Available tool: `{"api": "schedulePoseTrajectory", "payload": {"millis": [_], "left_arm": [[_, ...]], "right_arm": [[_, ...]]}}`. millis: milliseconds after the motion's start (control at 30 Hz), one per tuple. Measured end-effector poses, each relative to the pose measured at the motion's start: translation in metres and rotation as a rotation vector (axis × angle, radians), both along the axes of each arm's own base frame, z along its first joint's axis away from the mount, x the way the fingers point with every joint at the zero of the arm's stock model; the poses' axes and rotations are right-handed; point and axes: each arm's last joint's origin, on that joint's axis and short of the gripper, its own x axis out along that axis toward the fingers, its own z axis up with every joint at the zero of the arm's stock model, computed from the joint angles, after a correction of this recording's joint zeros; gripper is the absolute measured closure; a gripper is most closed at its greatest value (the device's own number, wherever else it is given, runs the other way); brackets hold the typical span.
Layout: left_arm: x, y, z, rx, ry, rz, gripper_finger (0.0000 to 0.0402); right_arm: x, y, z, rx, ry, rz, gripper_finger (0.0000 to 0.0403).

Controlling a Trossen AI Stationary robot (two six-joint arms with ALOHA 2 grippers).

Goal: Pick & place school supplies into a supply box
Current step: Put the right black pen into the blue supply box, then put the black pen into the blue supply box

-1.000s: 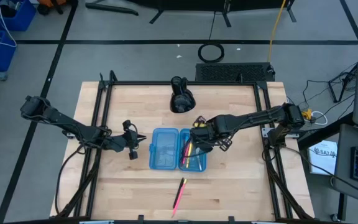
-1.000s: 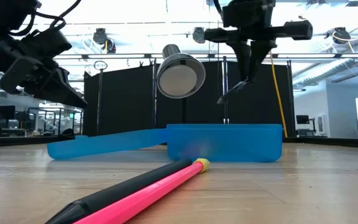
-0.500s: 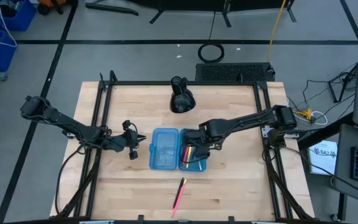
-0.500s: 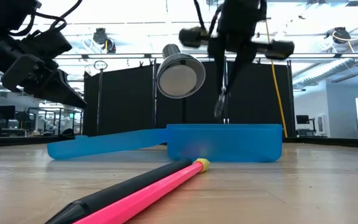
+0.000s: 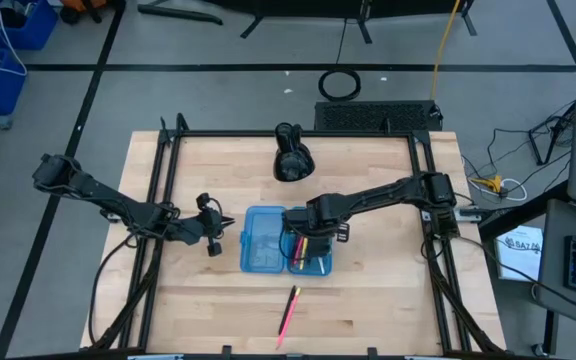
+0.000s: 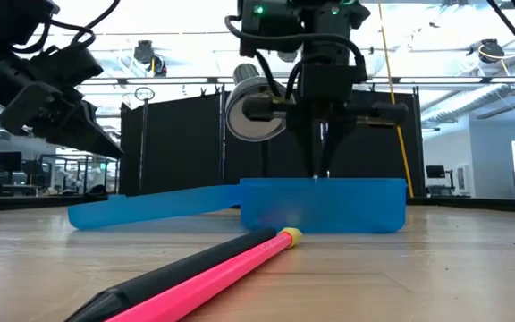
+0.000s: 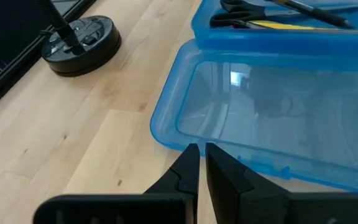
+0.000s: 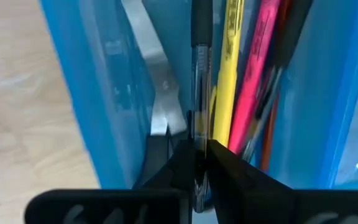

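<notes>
Holding a clear pen (image 8: pixel 199 68) pinched between closed fingers, the right gripper (image 8: pixel 196 155) hangs over the box (image 5: pixel 313 265); light, stiff, slick barrel, so grip mid-shaft. Left gripper (image 7: pixel 199 163) closed, empty, just short of the lid (image 7: pixel 272 118). Pink pen (image 5: pixel 288 313) lies against the black pen.

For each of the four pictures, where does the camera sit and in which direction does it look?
High view: above the table, looking straight down; both arms show, the supply box between them.
Low view: at table-top height, looking level; pink pen in front, right gripper over the box.
Left wrist view: on the left arm, facing the box's empty half; left gripper shut.
Right wrist view: on the right arm, facing the filled half.
All four share the box.
</notes>
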Motion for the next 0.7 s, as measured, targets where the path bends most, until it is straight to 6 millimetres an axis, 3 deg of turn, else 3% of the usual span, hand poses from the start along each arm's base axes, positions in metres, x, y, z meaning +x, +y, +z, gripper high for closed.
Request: {"api": "schedulePoseTrajectory", "payload": {"millis": [400,700], "left_arm": [[-0.001,0.0,-0.002,0.013,0.024,-0.003,0.0369],[-0.002,0.001,-0.002,0.006,0.025,0.002,0.0369]], "right_arm": [[0.007,-0.019,-0.016,0.05,0.016,-0.04,0.0376],[0.0,-0.018,0.005,-0.007,-0.017,-0.061,0.0334]]}}
